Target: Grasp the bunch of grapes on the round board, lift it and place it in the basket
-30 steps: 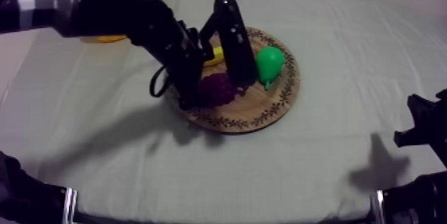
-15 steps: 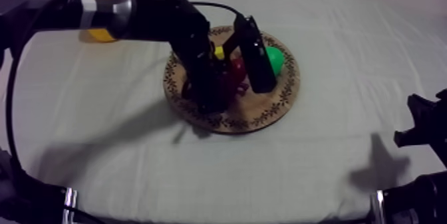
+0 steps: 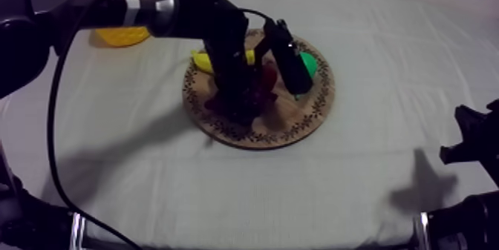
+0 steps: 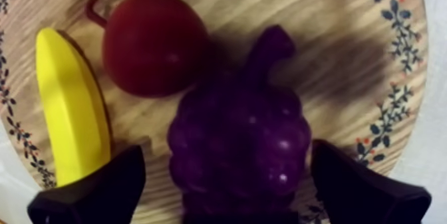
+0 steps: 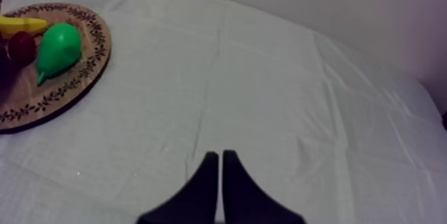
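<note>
left gripper (image 4: 226, 153): over the wooden board (image 4: 346, 54); fingers spread, one on each side of the bunch of grapes (image 4: 239, 140); released, not clamped on it
bunch of grapes: lies on the board between the two left fingers; stem points up and to the right in the left wrist view
small red fruit: just beside the grape stem; whether they touch cannot be told
banana (image 4: 72, 107): along the board's patterned rim, beside the red fruit; one end near a left finger
pear (image 5: 58, 48): on the board, apart from the grapes; in the top view partly behind a black part of the left arm
yellow basket (image 3: 119, 36): far left of the table, well apart from the board; left arm crosses in front of it
right gripper (image 5: 221, 157): low over the cloth (image 5: 266, 94), well apart from the board; fingers clenched together as a narrow wedge
hidden: in the top view the left arm covers the board's middle; the grapes are hard to make out there
</note>
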